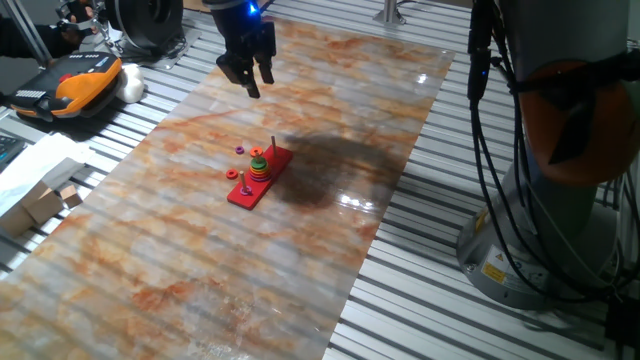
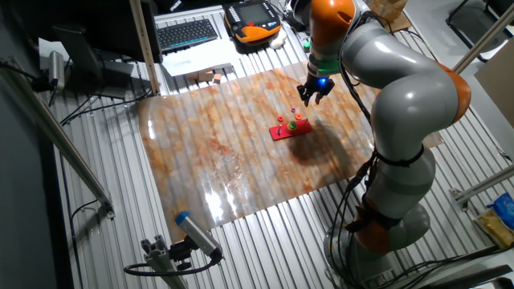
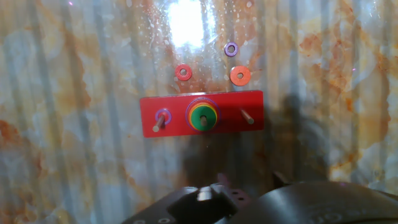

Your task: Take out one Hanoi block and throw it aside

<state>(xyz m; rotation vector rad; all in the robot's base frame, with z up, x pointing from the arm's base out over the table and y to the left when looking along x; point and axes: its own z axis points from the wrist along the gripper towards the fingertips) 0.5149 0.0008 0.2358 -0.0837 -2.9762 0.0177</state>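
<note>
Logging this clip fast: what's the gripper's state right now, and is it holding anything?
Gripper: open, holding nothing, up above the table; the green ring sits on the middle peg.

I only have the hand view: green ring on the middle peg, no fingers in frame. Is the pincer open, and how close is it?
Observer: It looks open and empty. The pincer hangs high above the table, touching nothing.
Operator: Is the green ring alone on its peg?
Observer: No. From the side, the green ring tops a stack of several rings on the red peg board.
Operator: Anything sticking up nearby?
Observer: Both end pegs, which stand taller than the stack.
</note>
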